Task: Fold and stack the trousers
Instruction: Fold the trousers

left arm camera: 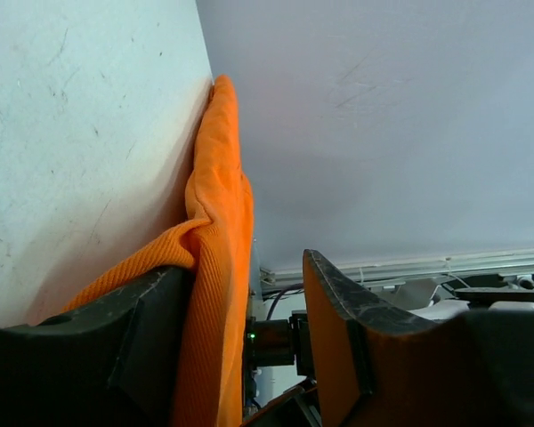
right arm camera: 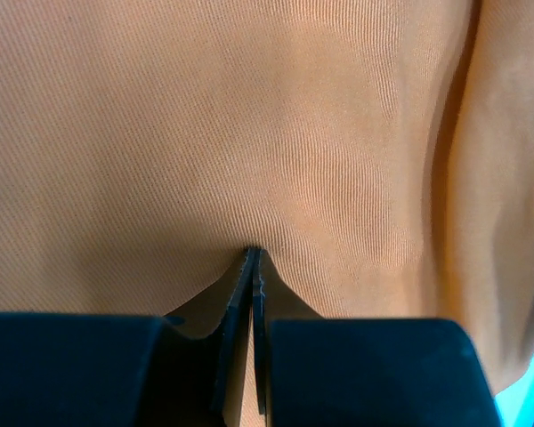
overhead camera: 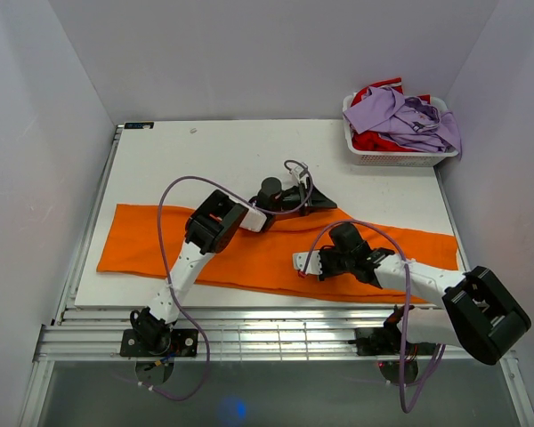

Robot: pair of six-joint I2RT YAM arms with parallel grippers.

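Note:
The orange trousers (overhead camera: pixel 267 253) lie flat at full length across the near half of the table. My left gripper (overhead camera: pixel 319 201) is at their far edge near the middle, open; in the left wrist view (left arm camera: pixel 246 267) a raised fold of the orange cloth (left arm camera: pixel 218 178) lies between the jaws against the left finger (left arm camera: pixel 142 320). My right gripper (overhead camera: pixel 303 262) rests on the trousers near their near edge. In the right wrist view (right arm camera: pixel 252 251) it is shut, tips pressed against the orange cloth (right arm camera: pixel 249 133), with no cloth seen between them.
A white basket (overhead camera: pixel 400 159) stands at the table's far right corner, holding a lilac shirt (overhead camera: pixel 409 116) and a red garment (overhead camera: pixel 374 140). White walls close in the left, back and right. The bare tabletop (overhead camera: pixel 214 156) lies behind the trousers.

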